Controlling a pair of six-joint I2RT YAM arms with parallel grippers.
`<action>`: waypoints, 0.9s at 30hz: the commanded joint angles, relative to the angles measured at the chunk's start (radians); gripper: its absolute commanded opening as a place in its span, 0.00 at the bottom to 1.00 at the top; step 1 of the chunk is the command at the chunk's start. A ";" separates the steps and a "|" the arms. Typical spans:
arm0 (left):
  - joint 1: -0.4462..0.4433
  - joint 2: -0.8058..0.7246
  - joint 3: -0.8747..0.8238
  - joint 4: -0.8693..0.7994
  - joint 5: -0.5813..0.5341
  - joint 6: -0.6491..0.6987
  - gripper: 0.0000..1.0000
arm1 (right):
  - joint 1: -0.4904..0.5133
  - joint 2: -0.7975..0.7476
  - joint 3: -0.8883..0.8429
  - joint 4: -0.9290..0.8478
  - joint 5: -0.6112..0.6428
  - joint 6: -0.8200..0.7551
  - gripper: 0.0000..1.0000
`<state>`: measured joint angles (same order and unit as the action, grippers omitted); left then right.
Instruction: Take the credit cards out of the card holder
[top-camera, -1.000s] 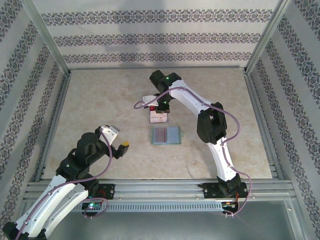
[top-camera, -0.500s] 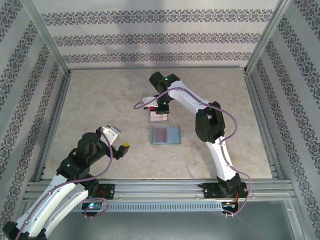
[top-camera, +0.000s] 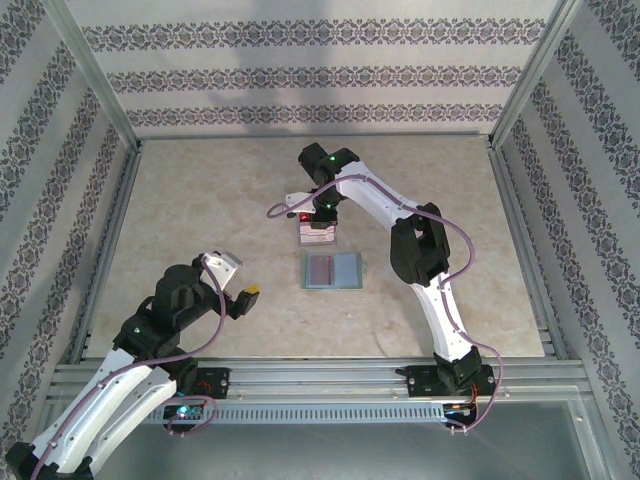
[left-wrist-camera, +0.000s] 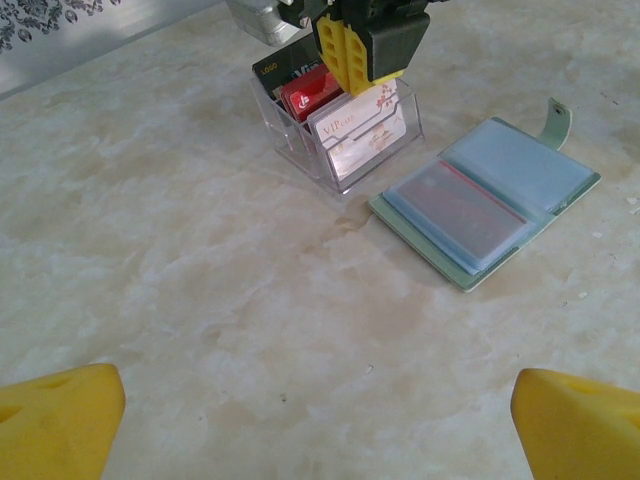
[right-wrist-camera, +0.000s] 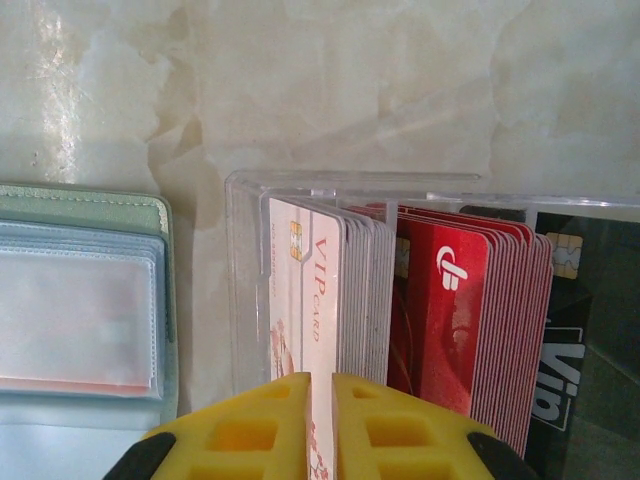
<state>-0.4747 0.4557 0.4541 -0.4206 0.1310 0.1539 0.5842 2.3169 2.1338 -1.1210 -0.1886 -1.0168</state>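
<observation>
Right wrist view: right gripper (right-wrist-camera: 321, 388) slightly open over the pale credit cards (right-wrist-camera: 310, 290), card holder (right-wrist-camera: 80, 300) just beside; left wrist view: left gripper (left-wrist-camera: 320, 425) agape.

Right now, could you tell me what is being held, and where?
The right gripper holds nothing, just over the pale VIP cards; the left gripper is open and empty.

Two white-and-black arms with yellow jaws.
The left arm (top-camera: 100, 400) and the right arm (top-camera: 372, 197) have glossy white link shells joined by bulky black joint housings, and a purple-grey cable (top-camera: 463, 240) loops along each. Small green lights (top-camera: 331, 157) glow near the right wrist and at the left base. The jaws are blocky yellow plastic with rectangular recesses.
</observation>
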 joint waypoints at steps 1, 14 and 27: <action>0.019 0.001 -0.005 -0.003 0.019 0.021 1.00 | -0.011 -0.008 0.023 -0.007 -0.011 0.014 0.15; 0.023 0.006 -0.005 -0.001 0.028 0.022 1.00 | 0.005 -0.061 0.018 -0.014 0.018 0.024 0.16; 0.029 0.015 -0.005 0.002 0.029 0.024 1.00 | 0.028 -0.283 -0.104 0.026 0.032 0.162 0.24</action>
<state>-0.4618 0.4717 0.4534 -0.4206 0.1497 0.1539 0.6003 2.1391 2.0819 -1.1057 -0.1642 -0.9230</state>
